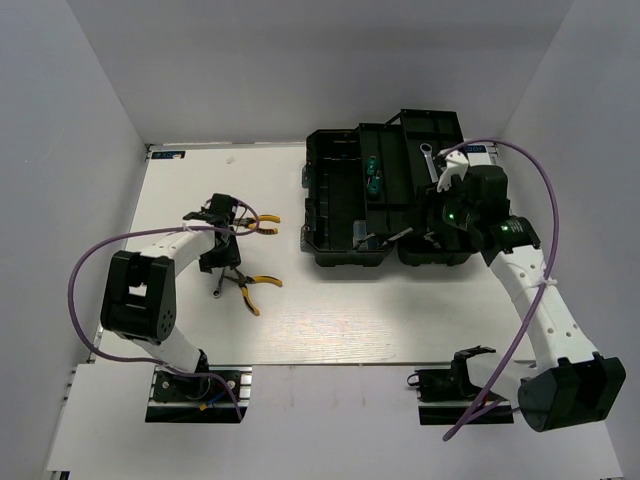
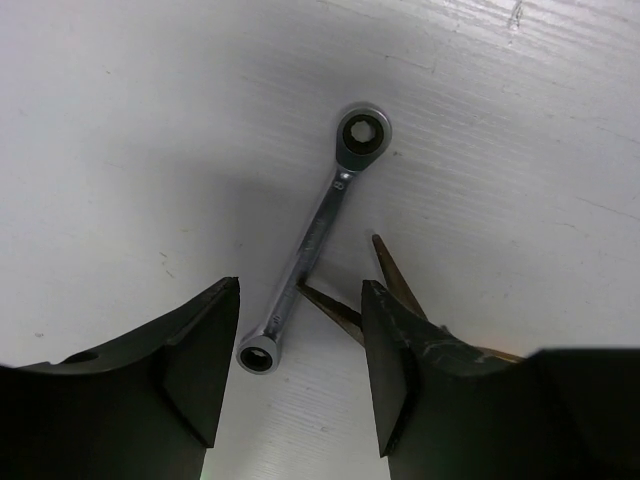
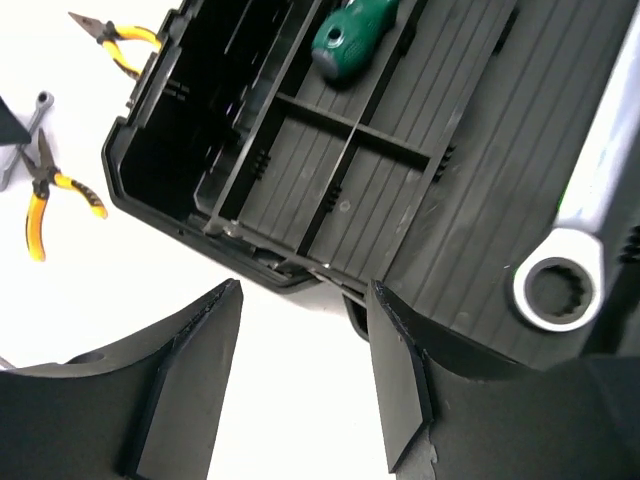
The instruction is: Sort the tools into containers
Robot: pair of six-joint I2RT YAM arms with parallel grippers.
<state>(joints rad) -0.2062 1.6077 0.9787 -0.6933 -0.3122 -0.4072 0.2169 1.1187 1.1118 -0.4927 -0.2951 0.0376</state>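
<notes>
My left gripper (image 1: 222, 266) is open and empty, low over the table. The short silver wrench (image 2: 318, 232) lies flat with its near ring end between my fingertips; it also shows in the top view (image 1: 218, 291). Pliers tips (image 2: 388, 276) lie beside my right finger. Two yellow-and-black pliers (image 1: 257, 286) (image 1: 262, 220) rest on the table. My right gripper (image 3: 305, 290) is open and empty over the black toolbox's near edge (image 1: 345, 258). The long wrench (image 3: 556, 288) and a green screwdriver (image 3: 350, 40) lie in the tray compartments (image 3: 340, 160). Both screwdrivers (image 1: 372, 176) show from above.
The toolbox lid (image 1: 440, 135) lies open at the back right. White walls enclose the table on the left, back and right. My left arm's cable (image 1: 90, 260) loops at the left. In the right wrist view both pliers (image 3: 48, 190) (image 3: 118, 42) lie left of the box.
</notes>
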